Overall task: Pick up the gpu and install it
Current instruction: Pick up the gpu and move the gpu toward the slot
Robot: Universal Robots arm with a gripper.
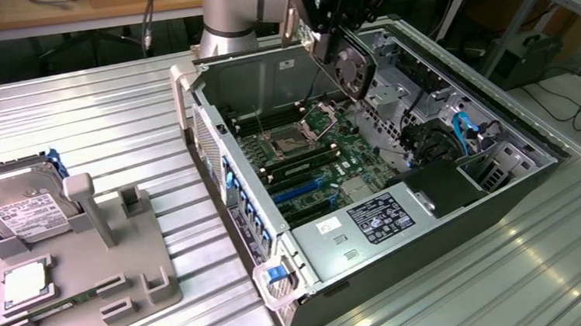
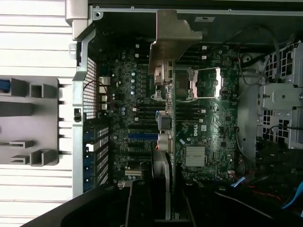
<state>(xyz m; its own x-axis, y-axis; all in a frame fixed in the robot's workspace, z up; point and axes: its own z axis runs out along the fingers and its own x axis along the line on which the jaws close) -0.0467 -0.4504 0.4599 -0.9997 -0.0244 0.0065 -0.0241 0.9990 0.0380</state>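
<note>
Closest in, at eight o'clock in the exterior view, there's the tray [image 1: 122, 262], with the drive [image 1: 19, 204] propped at its nine o'clock side. Neither is being touched.

Middle of the bench now: the case [image 1: 211, 146] lies open with the board [image 1: 316, 149] facing up. The blue slot [image 1: 295, 191] is bare, and nothing is seated in the slots around it.

Up at the far end, twelve o'clock, here's the action. The gripper [image 1: 335, 31] is clamped on the gpu [image 1: 351, 69], which hangs on edge over the rear part of the case, apart from the board.

From the wrist view the gpu [image 2: 171, 42] runs edge-on straight out from the gripper [image 2: 163, 198], with the board spread beyond it.

So the pick-up is done and the gpu is in the air. The install is not done, because the gpu is in no slot. How close its lower edge sits to the slots is hard to judge from here; it looks roughly level with the case rim.
</note>
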